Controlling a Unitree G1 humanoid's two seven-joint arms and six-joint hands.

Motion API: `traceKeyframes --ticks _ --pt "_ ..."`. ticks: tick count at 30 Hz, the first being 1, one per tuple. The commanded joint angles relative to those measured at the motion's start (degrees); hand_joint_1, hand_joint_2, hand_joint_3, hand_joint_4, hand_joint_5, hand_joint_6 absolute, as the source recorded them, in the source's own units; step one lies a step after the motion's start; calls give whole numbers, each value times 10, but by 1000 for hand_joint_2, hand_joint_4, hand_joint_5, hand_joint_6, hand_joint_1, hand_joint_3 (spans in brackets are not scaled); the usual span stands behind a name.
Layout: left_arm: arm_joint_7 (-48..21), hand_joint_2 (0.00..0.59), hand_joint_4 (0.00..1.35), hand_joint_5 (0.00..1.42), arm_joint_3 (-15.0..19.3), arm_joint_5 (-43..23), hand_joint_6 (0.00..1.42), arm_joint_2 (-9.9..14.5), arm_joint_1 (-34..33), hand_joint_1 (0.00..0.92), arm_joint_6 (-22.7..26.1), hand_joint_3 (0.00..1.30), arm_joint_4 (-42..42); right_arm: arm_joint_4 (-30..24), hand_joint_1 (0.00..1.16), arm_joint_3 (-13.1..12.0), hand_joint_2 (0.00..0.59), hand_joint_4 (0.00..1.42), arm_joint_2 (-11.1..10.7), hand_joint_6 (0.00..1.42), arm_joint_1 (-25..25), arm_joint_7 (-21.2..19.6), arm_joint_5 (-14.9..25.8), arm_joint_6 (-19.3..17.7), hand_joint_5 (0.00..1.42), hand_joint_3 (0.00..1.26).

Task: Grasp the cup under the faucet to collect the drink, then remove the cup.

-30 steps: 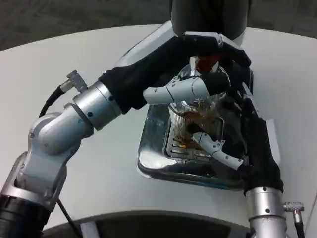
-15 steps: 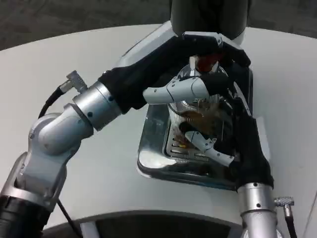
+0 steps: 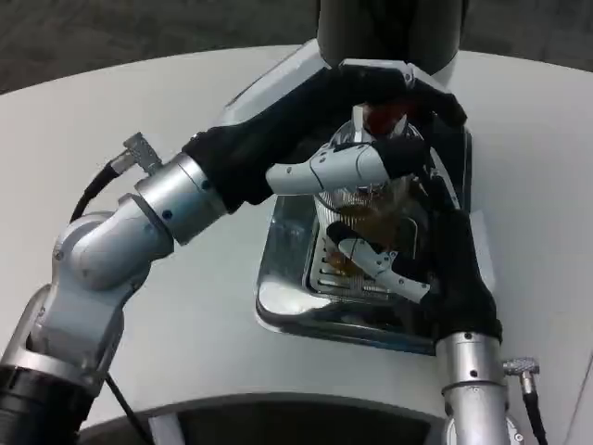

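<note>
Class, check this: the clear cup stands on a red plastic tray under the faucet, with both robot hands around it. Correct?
Not quite. The head view shows the tray is shiny metal, not red plastic. The clear cup stands on it under the faucet, with the left robot hand and right robot hand around it.

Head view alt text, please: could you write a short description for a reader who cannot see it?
Both robot hands meet at a clear cup of brown drink under a dispenser's red faucet: the right hand is open around the cup, the left hand reaches the faucet. The cup stands on a shiny metal drip tray on a white table.
</note>
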Motion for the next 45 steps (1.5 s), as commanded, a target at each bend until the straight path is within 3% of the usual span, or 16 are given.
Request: traceKeyframes --ticks 1,20,30,45 --pt "-13 65 342 392 -10 26 227 14 19 0 8 505 21 19 859 0 168 116 2 195 -7 -4 2 -10 176 84" --pt "-8 65 351 392 -9 27 221 15 17 0 3 507 32 45 870 5 164 343 3 330 -29 -3 0 -16 415 166" --pt "-9 65 345 390 -2 12 214 13 27 0 16 507 27 45 943 5 148 539 -1 535 -30 -17 -9 -11 616 336" --pt "-15 61 299 344 17 -44 177 5 41 0 54 447 30 31 999 1 152 691 -11 724 -23 -43 -29 -5 804 555"
